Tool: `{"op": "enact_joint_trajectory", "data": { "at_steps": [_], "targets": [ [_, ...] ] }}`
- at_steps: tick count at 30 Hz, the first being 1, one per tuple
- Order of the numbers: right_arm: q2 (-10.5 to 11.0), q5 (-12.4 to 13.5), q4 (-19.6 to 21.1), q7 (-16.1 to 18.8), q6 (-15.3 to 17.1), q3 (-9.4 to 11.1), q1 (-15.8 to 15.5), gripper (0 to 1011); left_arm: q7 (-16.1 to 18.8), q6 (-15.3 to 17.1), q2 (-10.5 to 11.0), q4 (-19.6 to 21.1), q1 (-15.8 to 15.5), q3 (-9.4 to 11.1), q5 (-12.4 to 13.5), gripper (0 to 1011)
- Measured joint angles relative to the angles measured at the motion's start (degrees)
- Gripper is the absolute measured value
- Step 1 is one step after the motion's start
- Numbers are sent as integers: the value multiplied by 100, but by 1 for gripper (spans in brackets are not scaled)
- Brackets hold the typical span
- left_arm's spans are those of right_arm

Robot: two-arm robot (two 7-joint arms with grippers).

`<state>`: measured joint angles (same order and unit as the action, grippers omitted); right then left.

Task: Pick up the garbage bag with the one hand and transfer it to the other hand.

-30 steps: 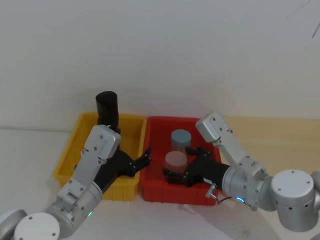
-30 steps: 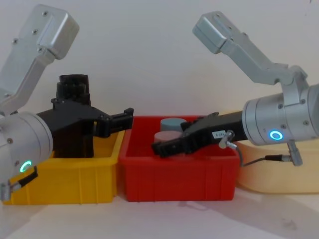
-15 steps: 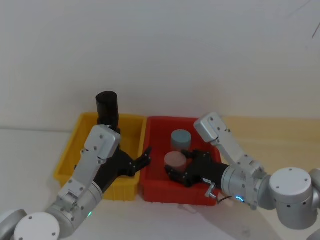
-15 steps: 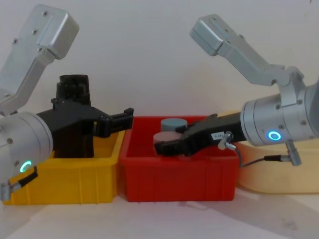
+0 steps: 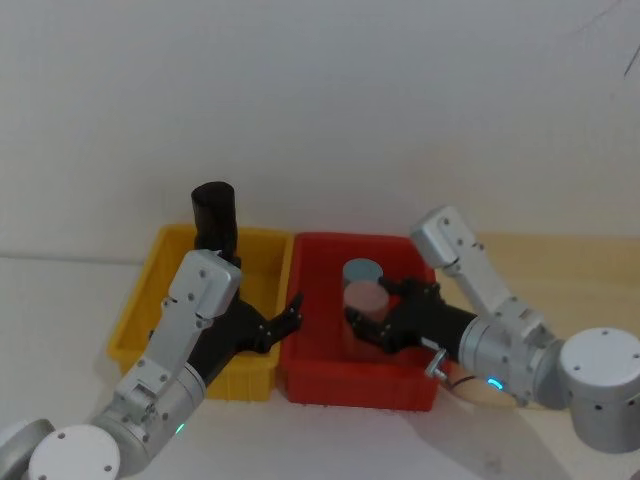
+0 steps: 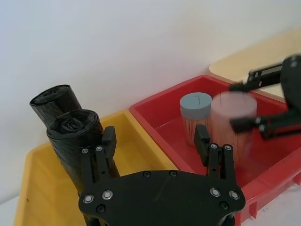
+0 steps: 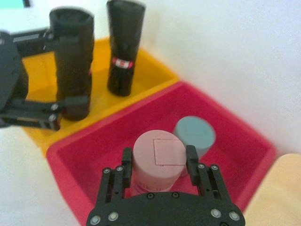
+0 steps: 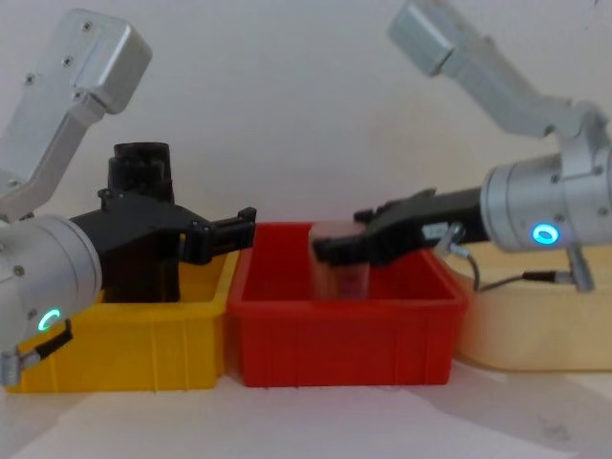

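The garbage bag [image 6: 74, 136], a plain black roll, stands upright in the yellow bin [image 6: 141, 141]; it also shows in the right wrist view [image 7: 73, 61]. My left gripper [image 6: 155, 136] with the green light is open, and the roll stands just outside one of its fingers [image 6: 108, 141], not in the gap. In the head view the left gripper [image 5: 288, 312] hangs over the border of the two bins. My right gripper [image 7: 158, 157] with the blue light is shut on a pink-lidded jar [image 7: 157, 157], held above the red bin [image 7: 89, 155].
A second black roll with a red-and-white sticker [image 7: 123, 47] stands farther back in the yellow bin. A blue-lidded jar [image 5: 362, 271] stays in the red bin [image 5: 300, 380]. A cream-coloured plastic tub stands to the right. A white wall rises close behind.
My right gripper has lifted the pink-lidded jar up from the floor of the red bin. The left arm and the black rolls have not moved.
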<state>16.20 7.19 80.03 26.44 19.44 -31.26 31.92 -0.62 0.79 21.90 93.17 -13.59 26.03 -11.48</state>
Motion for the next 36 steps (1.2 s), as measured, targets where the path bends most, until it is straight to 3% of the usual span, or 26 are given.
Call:
{"op": "enact_joint_trajectory", "data": {
  "at_steps": [12, 15, 24, 30, 36],
  "targets": [
    [188, 43, 575, -336, -204, 552, -131, 666, 0, 0, 0, 0, 0, 0, 0, 1002],
    [261, 62, 730, -468, -244, 783, -170, 666, 0, 0, 0, 0, 0, 0, 1, 1002],
    [465, 62, 863, -724, -171, 1242, -271, 666, 0, 0, 0, 0, 0, 0, 0, 1002],
    [585, 8, 781, -792, 4, 1388, -323, 666, 0, 0, 0, 0, -1, 0, 0, 1002],
    [656, -73, 587, -792, 144, 1404, -328, 666, 0, 0, 0, 0, 0, 0, 0, 1002]
  ]
}}
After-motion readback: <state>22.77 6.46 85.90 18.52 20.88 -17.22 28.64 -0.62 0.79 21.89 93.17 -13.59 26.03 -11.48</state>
